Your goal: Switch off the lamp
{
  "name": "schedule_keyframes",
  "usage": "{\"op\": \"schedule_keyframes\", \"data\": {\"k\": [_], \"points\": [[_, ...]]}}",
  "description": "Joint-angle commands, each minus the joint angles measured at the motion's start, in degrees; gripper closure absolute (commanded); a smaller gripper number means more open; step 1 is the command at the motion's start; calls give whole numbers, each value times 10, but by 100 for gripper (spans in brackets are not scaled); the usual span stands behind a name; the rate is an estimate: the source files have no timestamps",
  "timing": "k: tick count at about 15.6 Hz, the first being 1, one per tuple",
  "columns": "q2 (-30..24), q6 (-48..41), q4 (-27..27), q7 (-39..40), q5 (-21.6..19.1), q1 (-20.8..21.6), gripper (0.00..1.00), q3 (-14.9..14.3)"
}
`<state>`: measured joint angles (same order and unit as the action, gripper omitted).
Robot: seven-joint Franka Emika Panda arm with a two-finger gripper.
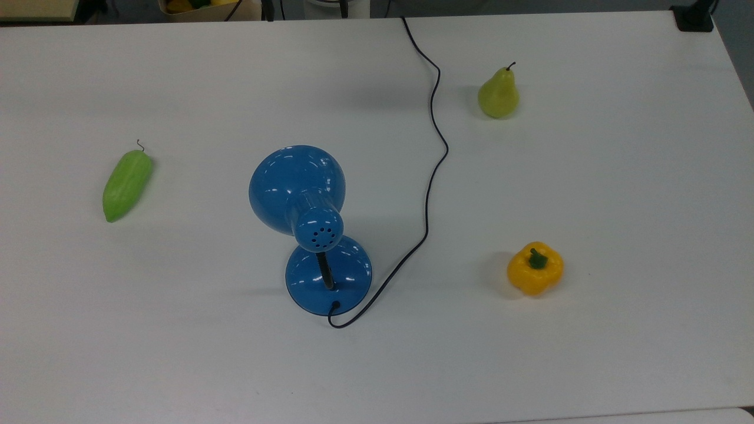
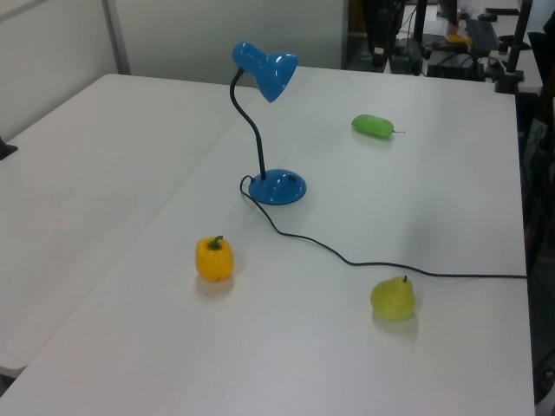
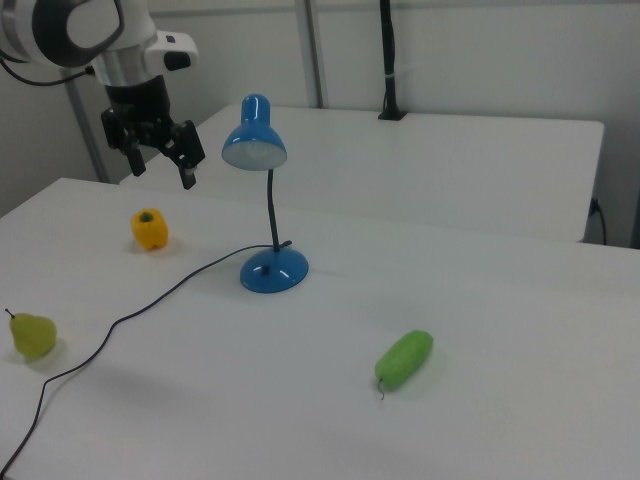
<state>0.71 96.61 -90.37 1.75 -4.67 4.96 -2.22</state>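
The blue lamp stands upright in the middle of the white table [image 1: 618,176]. Its dome shade [image 1: 296,185] has vent holes at the back and sits on a black neck over the round base [image 1: 344,272]. The lamp [image 2: 264,69] leans its shade toward the left view's right; in the right view the lamp [image 3: 254,135] shows a pale inside of the shade. A thin black cord [image 1: 433,165] runs from the base to the table's far edge. My gripper [image 3: 161,172] hangs open high above the table, left of the shade in the right view, holding nothing.
A green cucumber [image 1: 126,184] lies at the top view's left. A pear [image 1: 498,94] stands at the upper right and a yellow bell pepper [image 1: 535,268] at the lower right. The cord snakes between the lamp and these two.
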Motion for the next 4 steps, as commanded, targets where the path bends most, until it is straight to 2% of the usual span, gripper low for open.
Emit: {"op": "schedule_keyframes", "data": {"k": [1,4], "points": [[-7,16,-15,27,-8,3,0,-8],[-4,19,-15,19,-8,8,0,-7]]}}
